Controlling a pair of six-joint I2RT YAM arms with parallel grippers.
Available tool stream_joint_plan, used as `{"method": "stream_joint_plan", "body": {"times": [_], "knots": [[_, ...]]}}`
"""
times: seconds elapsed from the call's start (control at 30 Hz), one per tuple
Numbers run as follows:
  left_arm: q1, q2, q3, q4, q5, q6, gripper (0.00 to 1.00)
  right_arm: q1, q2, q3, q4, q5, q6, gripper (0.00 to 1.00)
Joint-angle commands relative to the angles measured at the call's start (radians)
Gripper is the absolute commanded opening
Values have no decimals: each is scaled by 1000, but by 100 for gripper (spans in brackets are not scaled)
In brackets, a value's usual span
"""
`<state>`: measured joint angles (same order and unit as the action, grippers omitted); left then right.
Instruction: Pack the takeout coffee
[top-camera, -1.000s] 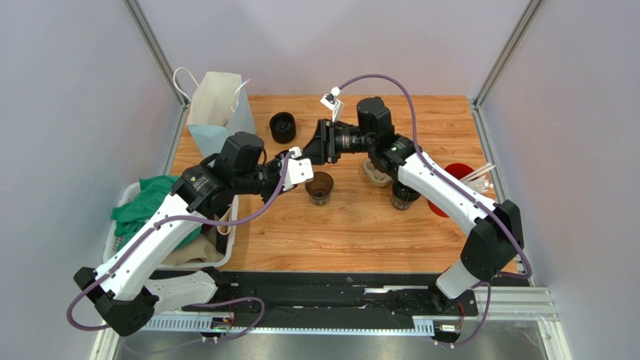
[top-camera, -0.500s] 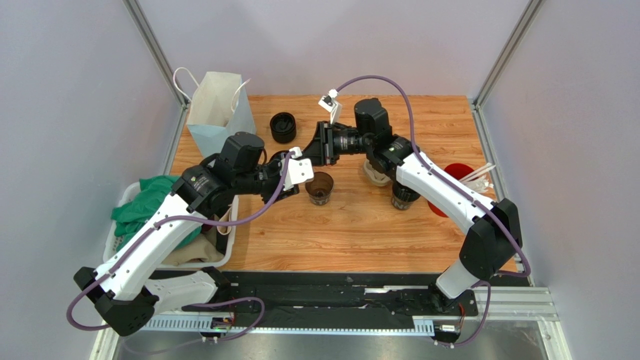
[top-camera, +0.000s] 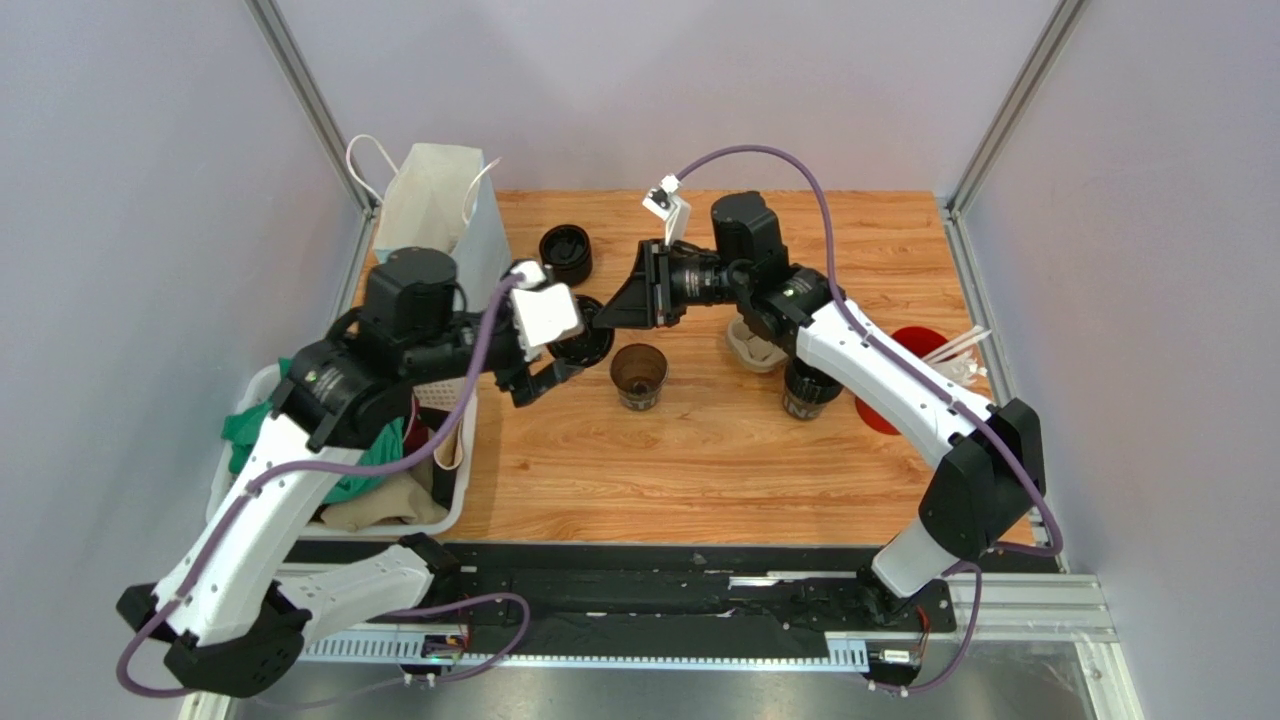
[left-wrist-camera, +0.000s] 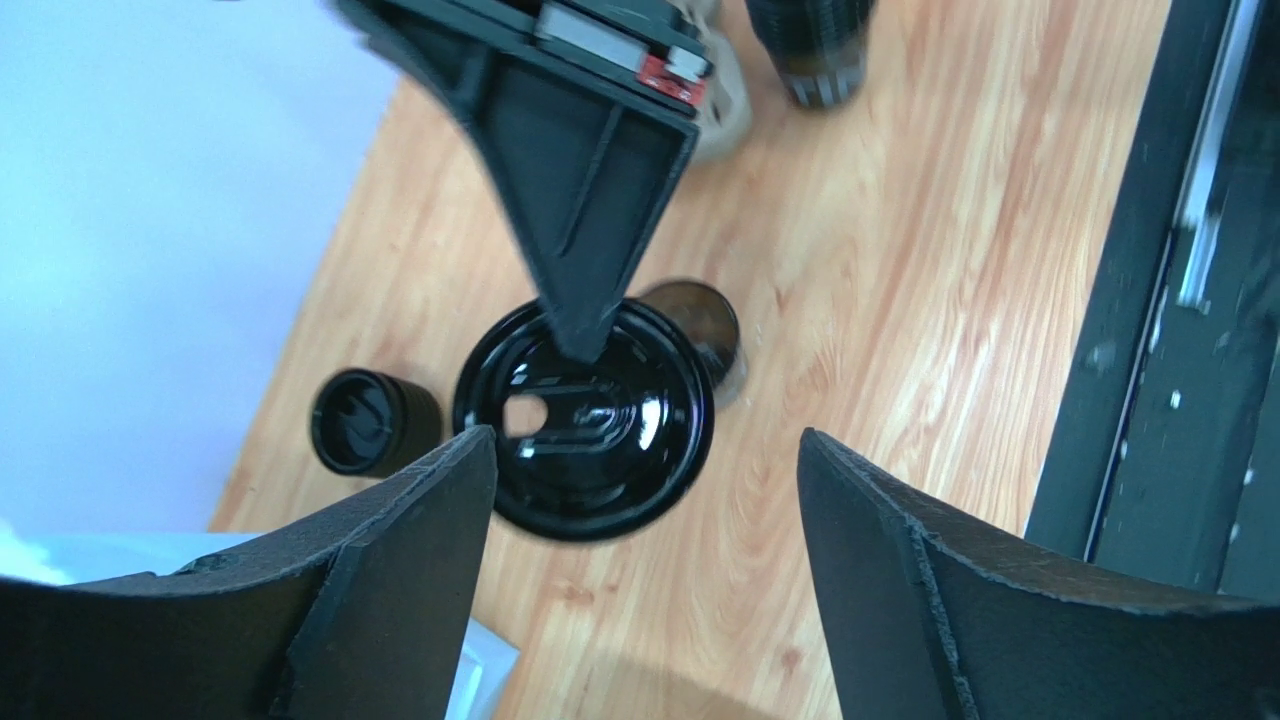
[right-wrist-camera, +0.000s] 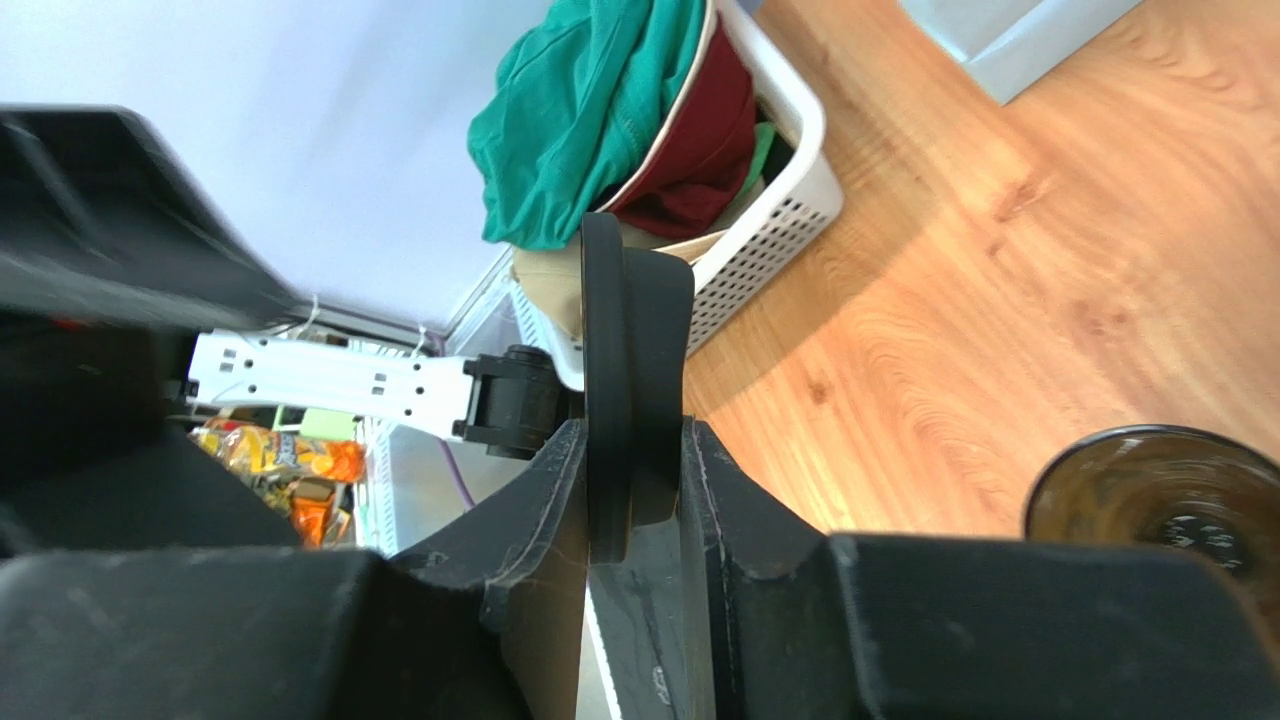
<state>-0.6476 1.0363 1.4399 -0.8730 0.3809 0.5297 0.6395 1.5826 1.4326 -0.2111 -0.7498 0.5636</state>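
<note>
Found the left gripper (left-wrist-camera: 646, 450) spread wide with nothing between its fingers, facing the black lid (left-wrist-camera: 586, 428). Saw that lid clamped on edge in the right gripper (right-wrist-camera: 634, 443), held over the wooden table (top-camera: 706, 465). Located a stack of black lids at the back of the table, just beside the white paper bag (top-camera: 433, 210), apart from both grippers. Noted an open brown cup (top-camera: 639, 375) standing just past the lid, a second dark cup (top-camera: 812, 395) partly under the right arm, a red cup with straws (top-camera: 914, 345) at the right edge, a white basket (top-camera: 460, 477) of clothes on the left. Could not read the small red-and-white label (left-wrist-camera: 661, 63) on the right gripper's body, nor the orange packets (right-wrist-camera: 278, 450) beyond the basket. Got the lid's face and sip hole only from the left wrist, its thin edge only from the right wrist, the red cup only from above.
</note>
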Motion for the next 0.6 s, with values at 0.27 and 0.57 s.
{"method": "stream_joint_plan", "body": {"times": [0.27, 0.57], "knots": [[233, -12, 5, 127, 410, -276, 88, -191, -228, 74, -56, 20, -206, 10], [379, 157, 11, 385, 815, -615, 90, -193, -374, 29, -48, -26, -307, 10]]}}
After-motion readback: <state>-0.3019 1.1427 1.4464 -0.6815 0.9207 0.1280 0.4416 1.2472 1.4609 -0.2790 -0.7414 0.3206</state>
